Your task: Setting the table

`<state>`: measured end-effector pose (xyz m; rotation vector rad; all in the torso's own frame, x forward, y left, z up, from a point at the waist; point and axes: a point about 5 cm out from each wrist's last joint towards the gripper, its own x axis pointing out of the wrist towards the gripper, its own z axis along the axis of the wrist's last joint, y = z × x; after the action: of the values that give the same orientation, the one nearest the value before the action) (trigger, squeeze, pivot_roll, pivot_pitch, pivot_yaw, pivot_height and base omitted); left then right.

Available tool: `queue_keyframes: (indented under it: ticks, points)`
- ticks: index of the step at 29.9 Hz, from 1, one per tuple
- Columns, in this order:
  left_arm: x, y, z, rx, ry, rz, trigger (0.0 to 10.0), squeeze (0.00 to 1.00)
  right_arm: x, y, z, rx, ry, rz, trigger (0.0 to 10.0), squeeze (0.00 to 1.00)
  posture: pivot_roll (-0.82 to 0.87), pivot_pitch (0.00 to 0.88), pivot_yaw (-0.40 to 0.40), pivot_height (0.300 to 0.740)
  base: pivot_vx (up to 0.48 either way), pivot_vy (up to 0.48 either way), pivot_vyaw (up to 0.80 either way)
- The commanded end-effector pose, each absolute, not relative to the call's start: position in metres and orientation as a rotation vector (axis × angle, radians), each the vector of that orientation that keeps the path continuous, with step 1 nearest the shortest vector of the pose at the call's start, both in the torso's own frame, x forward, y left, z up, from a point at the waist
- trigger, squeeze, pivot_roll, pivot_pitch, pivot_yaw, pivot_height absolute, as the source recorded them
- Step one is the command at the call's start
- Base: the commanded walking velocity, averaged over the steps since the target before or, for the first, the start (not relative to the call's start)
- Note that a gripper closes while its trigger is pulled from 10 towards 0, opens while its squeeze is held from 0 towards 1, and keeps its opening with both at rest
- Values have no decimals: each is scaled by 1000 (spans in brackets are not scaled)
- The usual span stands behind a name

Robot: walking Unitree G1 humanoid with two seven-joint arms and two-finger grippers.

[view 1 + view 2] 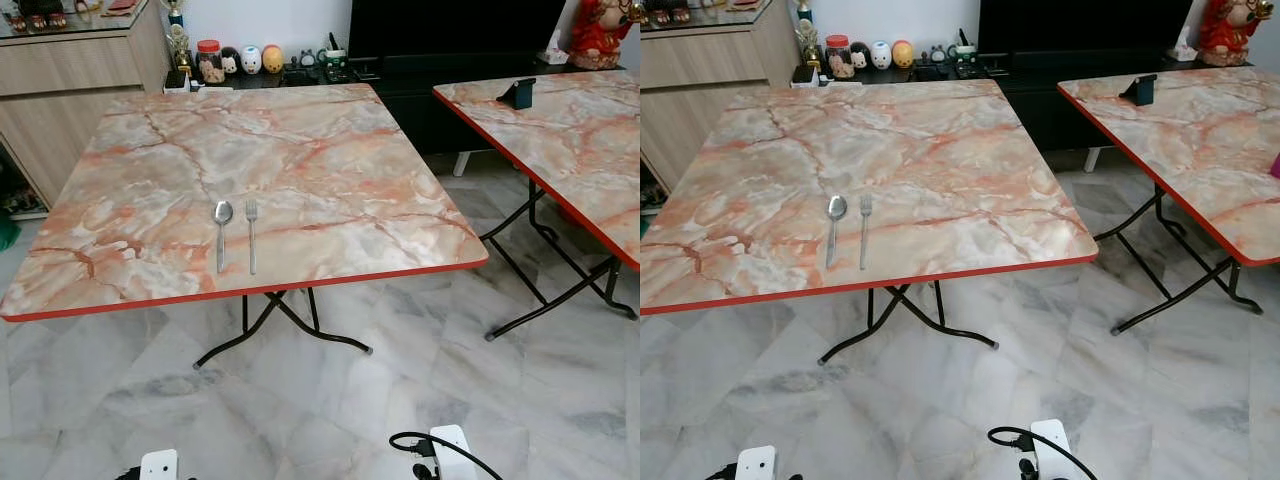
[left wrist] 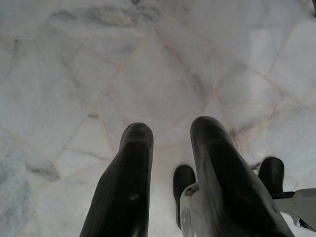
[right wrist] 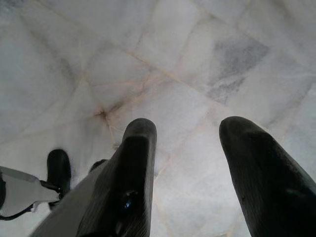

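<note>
Well ahead of both grippers, a spoon (image 1: 222, 232) and fork (image 1: 251, 234) lie side by side near the marble table's (image 1: 330, 150) front edge. Left gripper (image 2: 170, 143) and right gripper (image 3: 187, 143) hang over the floor (image 2: 148, 74), fingers apart, empty.

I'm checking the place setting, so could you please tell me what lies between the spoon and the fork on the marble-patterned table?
Nothing: only a narrow bare strip of tabletop separates the silver metal spoon from the silver metal fork, as both eye views show.
</note>
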<state>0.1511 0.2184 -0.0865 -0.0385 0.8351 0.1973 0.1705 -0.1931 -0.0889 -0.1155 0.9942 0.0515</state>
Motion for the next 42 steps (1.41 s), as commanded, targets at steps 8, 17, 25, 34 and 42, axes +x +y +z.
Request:
queue_keyframes:
  ticks: [8, 17, 25, 34, 42]
  points:
    - [148, 218, -88, -49, 843, 201, 10000, 0, 164, -208, -89, -127, 1000, 39, 10000, 0, -43, 0, -2, 740, 211, 0, 0]
    - [149, 219, -88, -44, 845, 204, 10000, 0, 169, -195, -89, -164, 990, 81, 10000, 0, -42, 0, -5, 740, 107, 0, 73]
    - [149, 217, -88, -46, 845, 203, 10000, 0, 170, -193, -89, -134, 986, 62, 10000, 0, -42, 0, -6, 740, 0, 0, 474]
    - [149, 217, -88, -46, 843, 205, 10000, 0, 171, -195, -88, -171, 981, 82, 10000, 0, -41, 0, -5, 740, 0, 0, 65]
    - [150, 217, -87, -49, 840, 203, 10000, 0, 171, -193, -88, -168, 980, 80, 10000, 0, -42, 0, -4, 740, 0, 0, 235]
